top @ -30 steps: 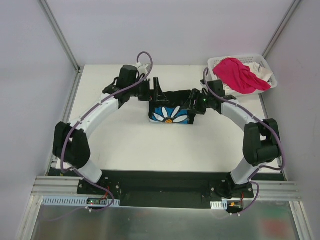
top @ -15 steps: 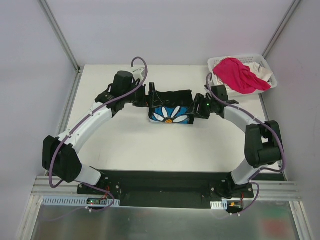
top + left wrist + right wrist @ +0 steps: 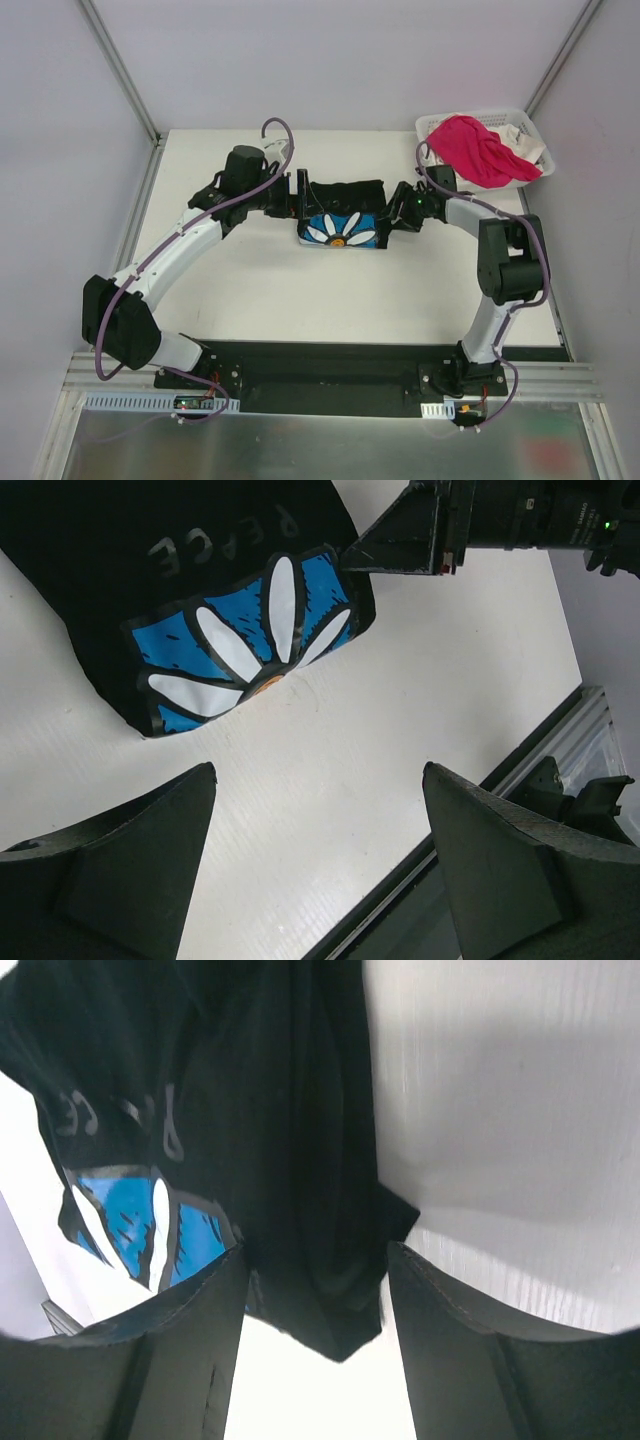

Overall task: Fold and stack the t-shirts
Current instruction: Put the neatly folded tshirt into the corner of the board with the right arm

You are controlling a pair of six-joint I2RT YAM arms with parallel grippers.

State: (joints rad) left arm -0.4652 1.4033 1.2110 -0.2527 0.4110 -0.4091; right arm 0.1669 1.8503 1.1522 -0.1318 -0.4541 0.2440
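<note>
The black t-shirt [image 3: 345, 195] lies folded on the table, daisy print [image 3: 340, 232] facing up at its near edge. My left gripper [image 3: 299, 196] is open and empty at the shirt's left edge. In the left wrist view the shirt [image 3: 200, 590] lies beyond the open left gripper [image 3: 318, 780]. My right gripper [image 3: 392, 211] is open at the shirt's right edge. In the right wrist view the right gripper [image 3: 315, 1255] has its jaws either side of a corner of the shirt [image 3: 290, 1140], not closed on it. The pink t-shirt [image 3: 475, 148] and the white t-shirt [image 3: 527, 152] lie in the basket.
The white lattice basket [image 3: 480, 113] stands at the table's back right corner. Grey walls and metal posts close in the table [image 3: 300, 290] on three sides. A black base rail [image 3: 320, 365] runs along the near edge.
Both arms shifted; the left gripper moved slightly left and nearer, to the shirt's left edge. The right elbow swung back and the right gripper drew to the shirt's right edge. The shirt stayed put.
</note>
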